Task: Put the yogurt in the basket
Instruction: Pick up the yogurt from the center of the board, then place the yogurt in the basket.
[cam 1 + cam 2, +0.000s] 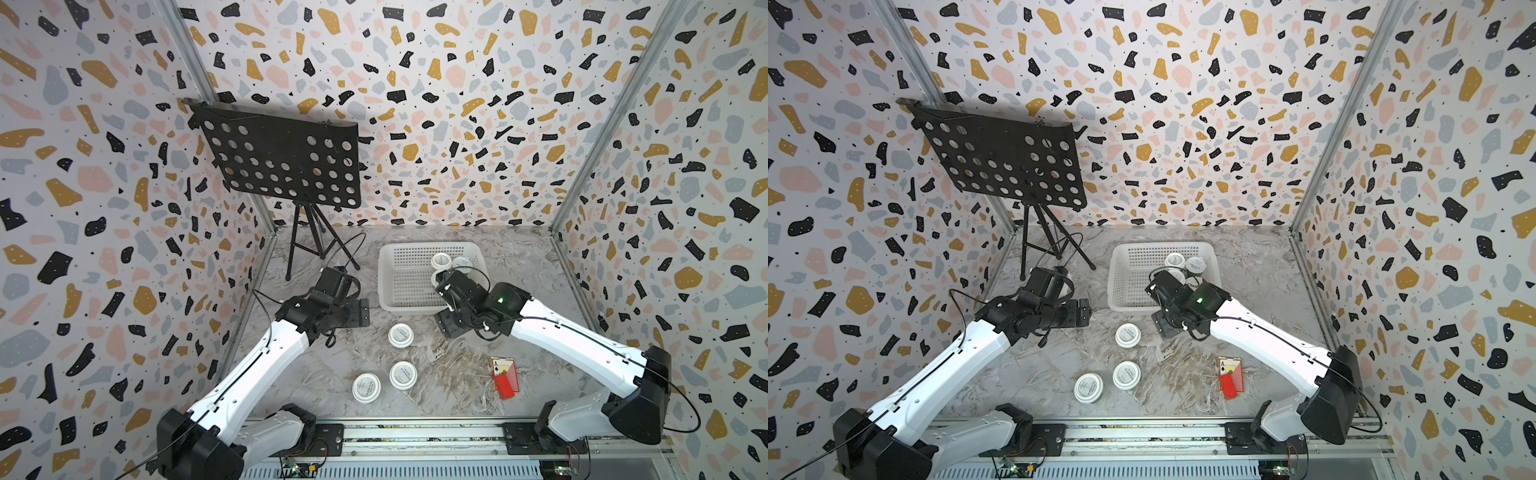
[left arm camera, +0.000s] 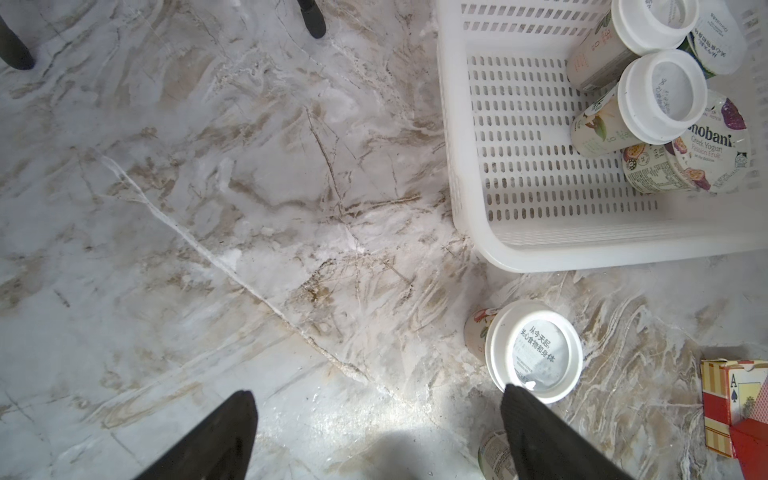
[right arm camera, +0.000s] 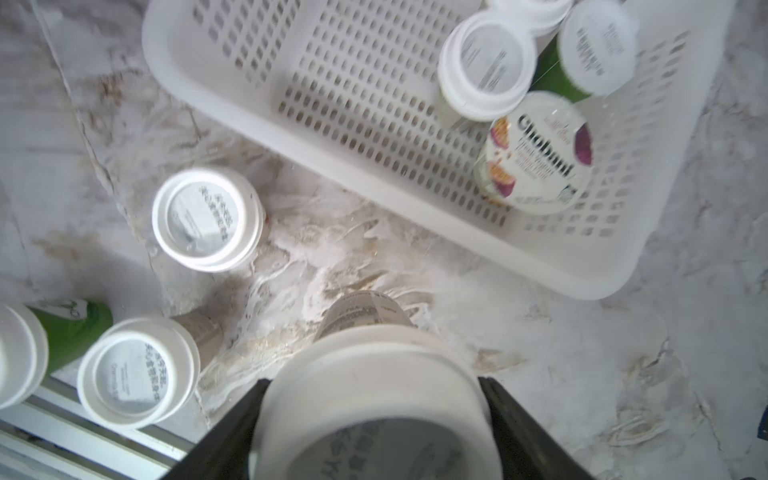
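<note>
Now, the yogurt cup [image 3: 374, 399] was clamped in the right fingers [image 3: 523, 440], hanging close by the basket [image 3: 590, 286] rim. Four more cups [image 2: 660, 95] sat inside it, three on the tabletop [image 1: 457, 374]. The left fingers [image 2: 216, 440] hung spread, empty.

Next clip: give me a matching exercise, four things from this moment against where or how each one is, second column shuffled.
1. Chobani cup
2. red card box
3. right gripper
4. left gripper

A. open, nothing between the jaws
B. on the table, outside the basket
C. shut on a white-lidded cup
D. inside the basket

Pairs: 1-D, 2-B, 3-C, 4-A
</note>
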Robot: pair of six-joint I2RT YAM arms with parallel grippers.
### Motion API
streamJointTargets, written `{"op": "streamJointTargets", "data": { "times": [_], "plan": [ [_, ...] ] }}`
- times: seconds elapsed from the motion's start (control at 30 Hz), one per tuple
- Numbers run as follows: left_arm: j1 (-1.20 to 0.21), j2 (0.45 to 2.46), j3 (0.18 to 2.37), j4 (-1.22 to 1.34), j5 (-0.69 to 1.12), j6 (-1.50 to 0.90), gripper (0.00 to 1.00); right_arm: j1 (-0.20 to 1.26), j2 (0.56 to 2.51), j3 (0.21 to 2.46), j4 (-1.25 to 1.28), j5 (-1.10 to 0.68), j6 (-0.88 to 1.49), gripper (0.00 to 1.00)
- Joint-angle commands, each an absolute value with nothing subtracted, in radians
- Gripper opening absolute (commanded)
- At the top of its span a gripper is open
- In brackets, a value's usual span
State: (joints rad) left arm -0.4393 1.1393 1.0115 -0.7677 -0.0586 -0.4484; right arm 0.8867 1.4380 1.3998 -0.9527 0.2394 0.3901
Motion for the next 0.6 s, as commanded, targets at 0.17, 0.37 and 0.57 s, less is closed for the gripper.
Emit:
{"op": "streamJointTargets", "data": {
  "times": [0.17, 0.37, 0.57],
  "plan": [
    [-0.433, 1.203, 1.073, -0.735, -0.031, -0.453, 0.96, 0.760, 1.600, 1.615, -1.004, 0.228, 0.255, 0.77],
    [-0.424, 1.248, 1.099, -0.732, -0.019, -0.442, 0.96, 0.719, 1.683, 1.673, -0.951, 0.198, 0.222, 0.77],
    [-0.416, 1.251, 1.103, -0.730, -0.017, -0.443, 0.96, 0.690, 1.745, 1.686, -0.927, 0.160, 0.223, 0.77]
  ]
}}
